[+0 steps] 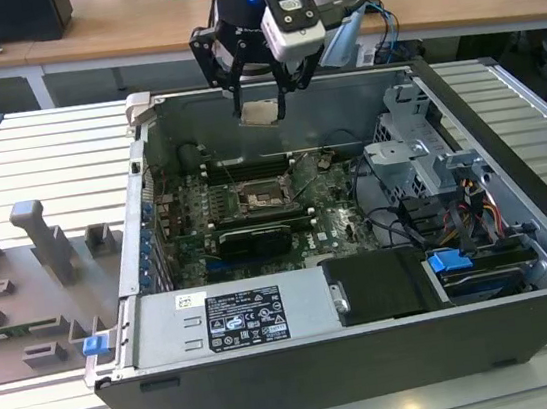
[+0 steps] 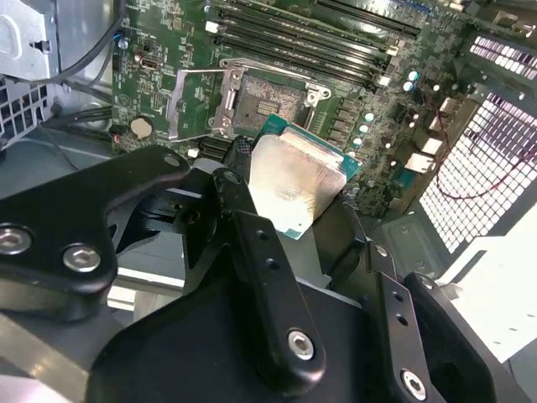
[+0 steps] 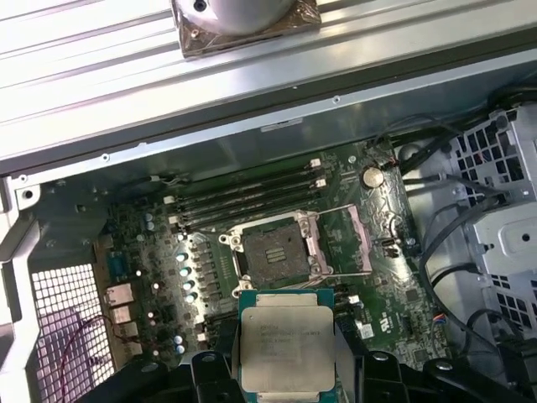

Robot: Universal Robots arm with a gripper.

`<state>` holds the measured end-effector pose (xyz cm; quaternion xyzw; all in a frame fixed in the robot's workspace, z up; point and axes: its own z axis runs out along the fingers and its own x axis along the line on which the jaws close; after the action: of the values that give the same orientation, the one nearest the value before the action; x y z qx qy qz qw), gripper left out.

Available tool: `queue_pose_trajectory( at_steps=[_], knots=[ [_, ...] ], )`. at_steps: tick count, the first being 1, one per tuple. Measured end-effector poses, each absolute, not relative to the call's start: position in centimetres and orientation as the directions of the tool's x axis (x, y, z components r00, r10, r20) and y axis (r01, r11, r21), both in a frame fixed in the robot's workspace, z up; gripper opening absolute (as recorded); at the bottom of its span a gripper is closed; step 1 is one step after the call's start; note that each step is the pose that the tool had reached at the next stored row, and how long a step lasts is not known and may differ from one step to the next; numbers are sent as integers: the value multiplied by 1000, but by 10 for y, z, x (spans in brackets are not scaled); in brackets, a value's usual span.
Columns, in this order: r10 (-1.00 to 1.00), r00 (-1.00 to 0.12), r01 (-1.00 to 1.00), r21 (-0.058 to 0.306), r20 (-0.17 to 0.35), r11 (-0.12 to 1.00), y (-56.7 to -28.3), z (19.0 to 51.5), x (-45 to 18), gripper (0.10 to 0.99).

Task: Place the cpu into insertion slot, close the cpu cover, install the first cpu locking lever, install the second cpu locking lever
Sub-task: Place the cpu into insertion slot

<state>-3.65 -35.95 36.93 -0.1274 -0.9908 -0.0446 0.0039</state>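
Note:
My gripper hangs above the open computer case, shut on the cpu, a small pale square chip held flat by its edges. In both wrist views the cpu sits between the black fingers. The insertion slot lies bare on the green motherboard, well below the chip and apart from it. The cpu cover, a silvery frame, is swung open beside the slot.
Long black memory slots run beside the socket. A power supply box fills the case's front, and a drive cage with cables is on the exterior view's right. A grey fixture tray lies outside the case on the left.

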Motion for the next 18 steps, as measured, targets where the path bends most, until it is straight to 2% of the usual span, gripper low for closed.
queue_pose_trajectory(
  at_steps=[18],
  knots=[
    [355, -935, 355, 87, 19, 931, -359, 369, -37, 537]
  ],
)
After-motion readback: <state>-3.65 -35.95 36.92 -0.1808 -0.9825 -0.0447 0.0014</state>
